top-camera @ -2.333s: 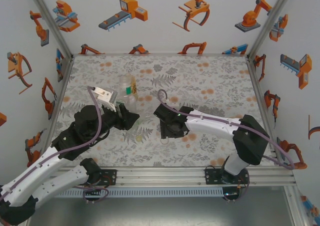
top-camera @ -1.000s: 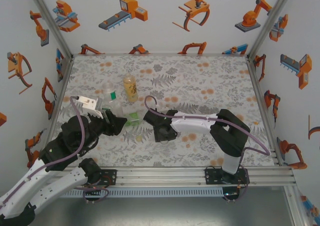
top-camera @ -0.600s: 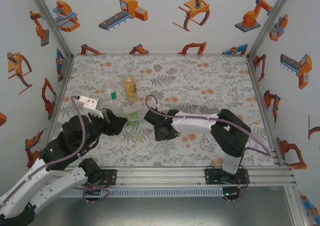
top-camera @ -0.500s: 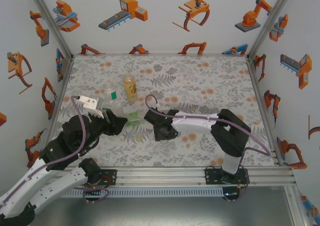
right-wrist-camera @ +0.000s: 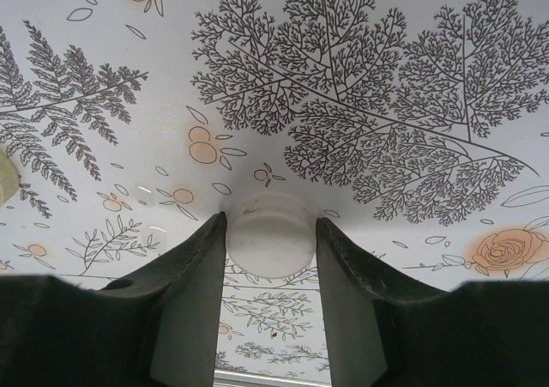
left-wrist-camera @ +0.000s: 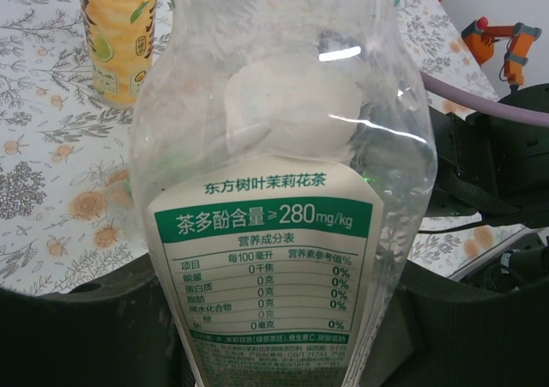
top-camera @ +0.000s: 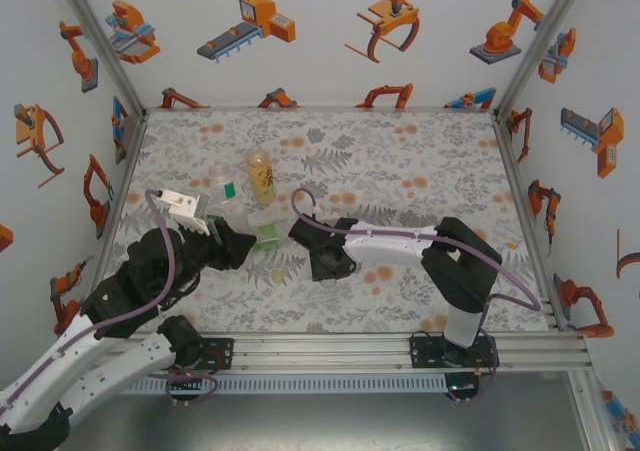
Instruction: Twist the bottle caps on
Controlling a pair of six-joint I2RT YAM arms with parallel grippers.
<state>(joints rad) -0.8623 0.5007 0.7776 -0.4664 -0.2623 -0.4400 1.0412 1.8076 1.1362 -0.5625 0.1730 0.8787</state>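
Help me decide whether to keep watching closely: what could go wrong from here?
The right gripper grips the small round cap only by its sides, so it may slip or tilt on lifting. The slim bottle in the left gripper is smooth, thin plastic and might turn in the grip during screwing. The amber bottle stands near it and could get knocked.

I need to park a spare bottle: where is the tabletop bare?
Bare: the right half of the floral tablecloth, between the right arm and the back wall; also the back strip behind the amber yellow-labelled bottle. Crowded: left of centre, around the squat green-tinted bottle and the loose pale cap.
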